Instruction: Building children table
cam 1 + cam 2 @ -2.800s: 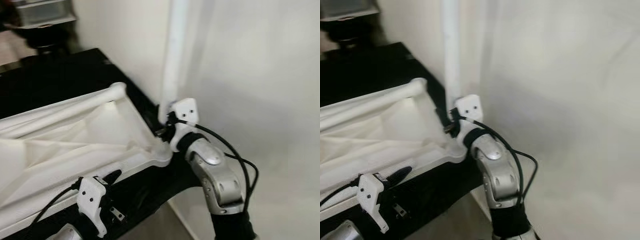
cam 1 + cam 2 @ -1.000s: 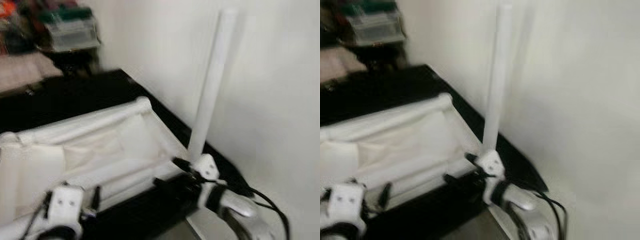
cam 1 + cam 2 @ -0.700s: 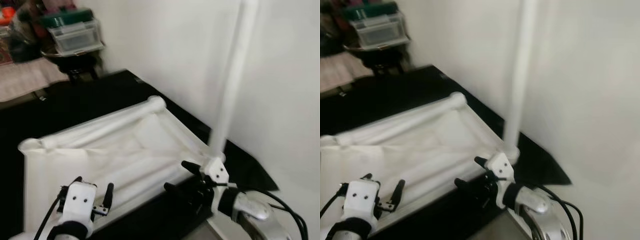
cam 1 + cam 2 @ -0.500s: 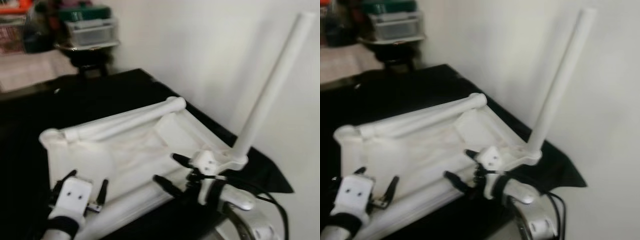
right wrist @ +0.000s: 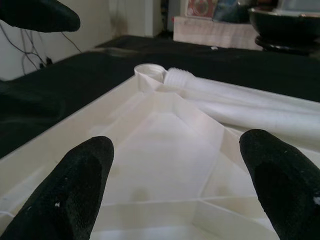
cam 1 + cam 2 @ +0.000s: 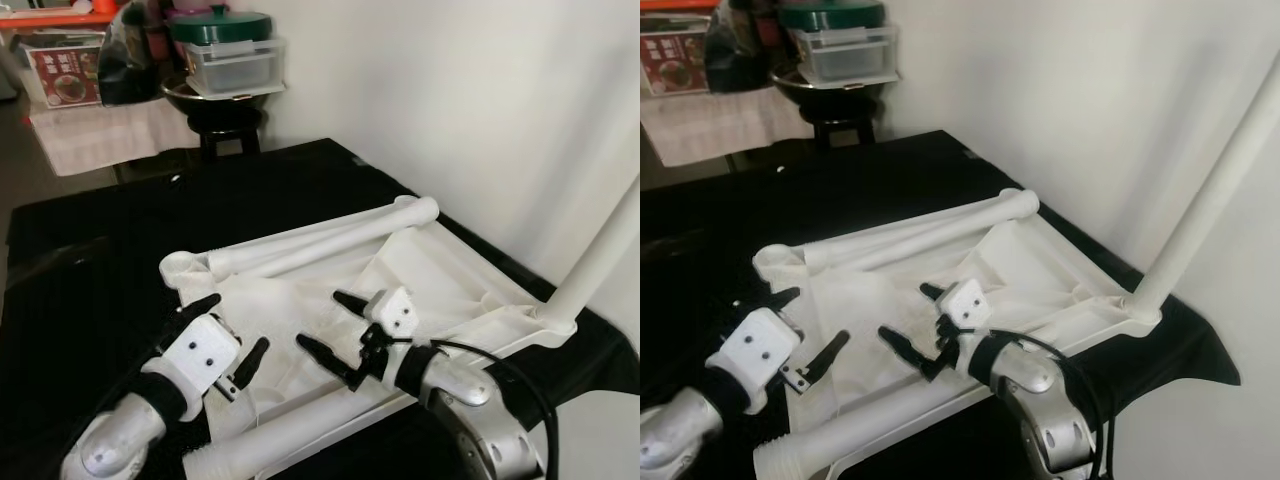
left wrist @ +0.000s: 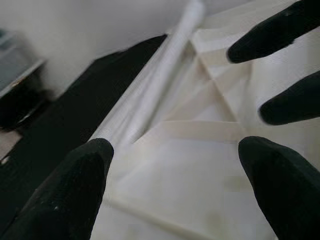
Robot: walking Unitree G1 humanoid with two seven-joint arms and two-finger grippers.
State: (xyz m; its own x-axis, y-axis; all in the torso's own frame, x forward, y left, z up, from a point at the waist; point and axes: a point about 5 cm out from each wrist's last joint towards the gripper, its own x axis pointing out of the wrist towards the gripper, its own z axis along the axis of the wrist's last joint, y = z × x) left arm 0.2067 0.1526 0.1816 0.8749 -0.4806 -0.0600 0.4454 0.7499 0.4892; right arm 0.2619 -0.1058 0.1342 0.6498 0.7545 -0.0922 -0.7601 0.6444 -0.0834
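Note:
A white plastic table top (image 6: 450, 285) lies upside down on a black cloth (image 6: 90, 260). One white leg (image 6: 600, 250) stands upright in its right corner. Two loose legs lie along the far edge, and another leg (image 6: 290, 435) lies by the near edge. My left gripper (image 6: 232, 325) hovers open over the near left part of the top. My right gripper (image 6: 322, 320) hangs open over the middle, holding nothing. In the left wrist view the far legs run ahead between the fingers (image 7: 75, 195). The right wrist view shows a corner socket (image 5: 150, 75).
A white wall (image 6: 480, 110) runs along the right, close behind the upright leg. At the back stands a dark stool with a black bowl and a lidded plastic container (image 6: 230, 60). A pale cloth-covered surface (image 6: 100, 135) sits at the back left.
The camera has swung and pulled back. My right gripper, earlier at the foot of the upright leg, has come away and opened over the top. My left gripper has risen over it.

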